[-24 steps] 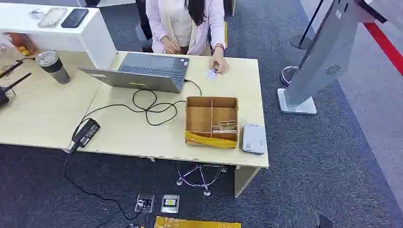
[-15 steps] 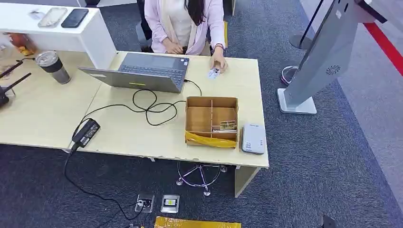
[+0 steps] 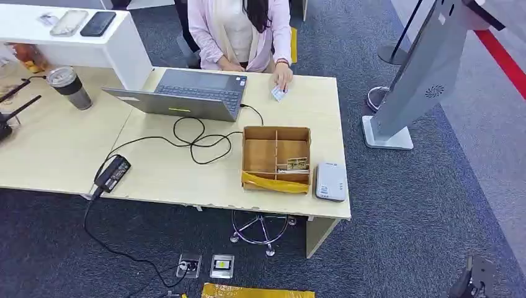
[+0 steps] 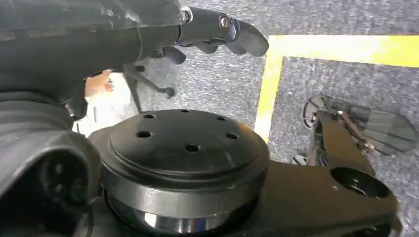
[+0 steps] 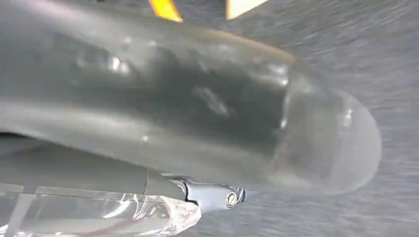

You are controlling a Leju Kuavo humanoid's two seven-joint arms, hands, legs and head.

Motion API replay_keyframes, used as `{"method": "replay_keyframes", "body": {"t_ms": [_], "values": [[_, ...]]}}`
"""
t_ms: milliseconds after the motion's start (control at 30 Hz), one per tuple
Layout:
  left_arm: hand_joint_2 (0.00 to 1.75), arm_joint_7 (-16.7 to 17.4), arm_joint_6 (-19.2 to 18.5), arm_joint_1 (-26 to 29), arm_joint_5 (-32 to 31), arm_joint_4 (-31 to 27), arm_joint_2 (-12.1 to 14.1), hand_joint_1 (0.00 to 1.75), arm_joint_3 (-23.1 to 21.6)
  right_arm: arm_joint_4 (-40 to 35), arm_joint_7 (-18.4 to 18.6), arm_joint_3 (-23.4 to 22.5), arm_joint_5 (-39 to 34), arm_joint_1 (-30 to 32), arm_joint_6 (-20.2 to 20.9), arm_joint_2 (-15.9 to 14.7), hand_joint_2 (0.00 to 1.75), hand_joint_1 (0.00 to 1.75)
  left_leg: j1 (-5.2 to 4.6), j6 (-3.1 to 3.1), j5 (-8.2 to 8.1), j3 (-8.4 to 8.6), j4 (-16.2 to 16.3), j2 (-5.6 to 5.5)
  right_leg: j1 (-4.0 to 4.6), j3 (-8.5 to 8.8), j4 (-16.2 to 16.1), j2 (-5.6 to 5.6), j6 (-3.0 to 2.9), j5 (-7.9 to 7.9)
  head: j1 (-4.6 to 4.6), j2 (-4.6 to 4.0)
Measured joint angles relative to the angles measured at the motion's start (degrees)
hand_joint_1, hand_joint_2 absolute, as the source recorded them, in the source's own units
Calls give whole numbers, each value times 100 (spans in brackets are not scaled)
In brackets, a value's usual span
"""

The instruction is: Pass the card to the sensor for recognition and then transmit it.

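The right hand (image 3: 474, 279) has just risen into view, far from the card (image 3: 278, 93) a person's hand (image 3: 283, 73) holds at the tabletop; its grip I cannot tell. The left hand (image 4: 217, 34) hangs open, empty.

Bench (image 3: 161, 174): pale wood-look laminate, smooth, matt. Floor carpet (image 3: 422, 205): dark grey-blue, rough woven pile. Divided box (image 3: 276, 158): brown cardboard, matt, with glossy yellow tape along its front edge. Sensor (image 3: 330, 181): white plastic, smooth, slight sheen. Laptop (image 3: 186, 93): grey metal-look shell, satin. Power brick (image 3: 112, 173) and cable (image 3: 198, 139): black plastic/rubber, matt. Tumbler (image 3: 69, 87): dark body, clear glossy lid. Card (image 3: 278, 93): white, smooth, looks plastic. Kiosk stand (image 3: 415, 74): grey painted panel, smooth. Left hand (image 4: 217, 34): dark matt plastic fingers, bright metal screw heads. Right hand (image 5: 207, 148): smooth grey glossy shell, blurred.
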Motion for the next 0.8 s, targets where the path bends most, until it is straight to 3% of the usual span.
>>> {"method": "replay_keyframes", "body": {"t_ms": [333, 633, 800], "values": [[0, -164, -411, -1, -201, 4, 242, 0, -35, -2132, 1099, 28, 1059, -306, -269, -823, 175, 0, 1, 3, 6, -3, 0, -14, 2, 3, 3, -11, 0, 0, 0, 0], [0, -219, -799, -9, -424, 7, 459, 0, -192, -4313, 2275, 378, 2642, -748, -223, -1090, 175, 0, 1, 5, 17, 0, 0, -18, 2, 4, 4, -16, -1, 2, -2, 0], [0, -262, -874, -11, -516, 7, 529, 0, -291, -5112, 2599, 860, 3539, -1295, 75, -1049, 175, 0, 2, -1, 22, -2, -1, -19, 2, 4, 7, -14, -1, 4, 2, 0]]}}
